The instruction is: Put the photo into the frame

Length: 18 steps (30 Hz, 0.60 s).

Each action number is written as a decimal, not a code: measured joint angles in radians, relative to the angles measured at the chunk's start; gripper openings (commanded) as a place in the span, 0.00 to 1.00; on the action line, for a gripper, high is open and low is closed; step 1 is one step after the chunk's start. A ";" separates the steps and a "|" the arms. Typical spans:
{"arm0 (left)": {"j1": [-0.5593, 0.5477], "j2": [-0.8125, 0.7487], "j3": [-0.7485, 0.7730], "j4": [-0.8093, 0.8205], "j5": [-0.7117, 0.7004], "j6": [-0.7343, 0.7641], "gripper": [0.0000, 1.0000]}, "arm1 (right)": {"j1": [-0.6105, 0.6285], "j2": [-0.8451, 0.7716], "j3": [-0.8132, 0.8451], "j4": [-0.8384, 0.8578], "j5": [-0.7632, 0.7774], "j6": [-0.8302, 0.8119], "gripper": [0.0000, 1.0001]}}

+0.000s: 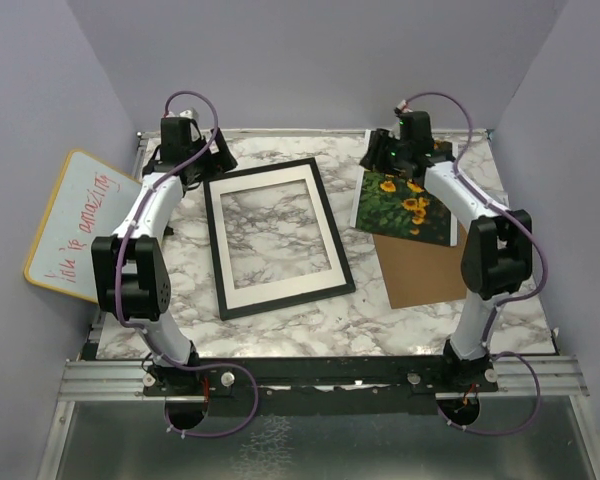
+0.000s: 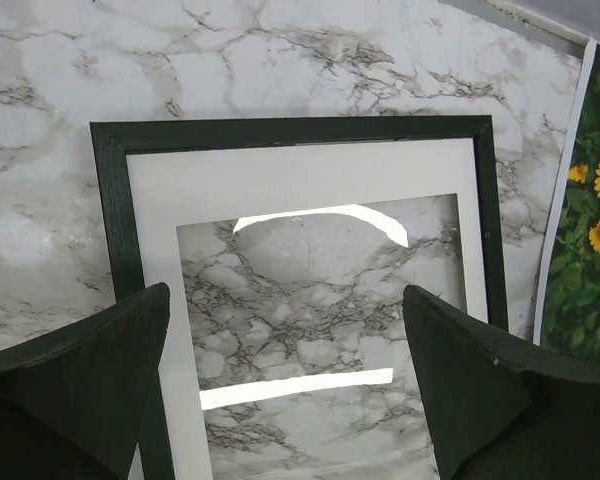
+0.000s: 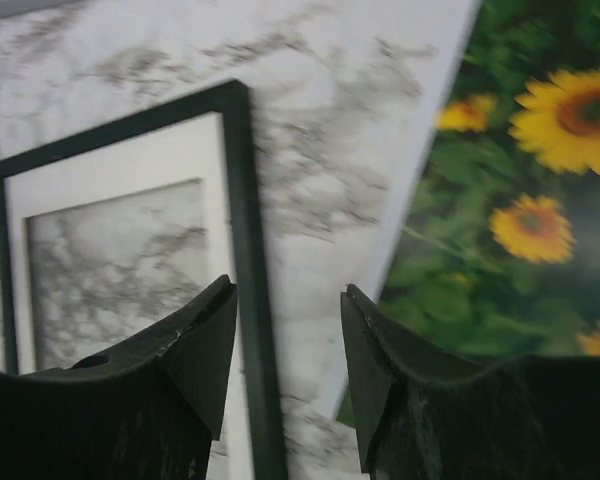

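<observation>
The black frame with its white mat lies flat at the table's middle; it also shows in the left wrist view and the right wrist view. The sunflower photo lies face up at the right, partly on a brown board; its edge shows in the left wrist view and it fills the right of the right wrist view. My left gripper is open and empty above the frame's far left corner. My right gripper is open and empty above the photo's far left edge.
A brown backing board lies under the photo at the right. A yellow-rimmed whiteboard leans off the table's left side. The marble table has purple walls on three sides.
</observation>
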 measured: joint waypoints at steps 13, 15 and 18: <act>-0.216 0.079 0.046 0.153 0.163 -0.122 0.85 | -0.404 -0.133 -0.324 -0.172 0.106 0.104 0.68; -0.317 0.150 0.076 0.191 0.181 -0.168 0.83 | -0.411 -0.133 -0.341 -0.182 0.107 0.122 0.68; -0.427 0.248 0.133 0.219 0.192 -0.219 0.78 | -0.421 -0.135 -0.390 -0.192 0.107 0.153 0.67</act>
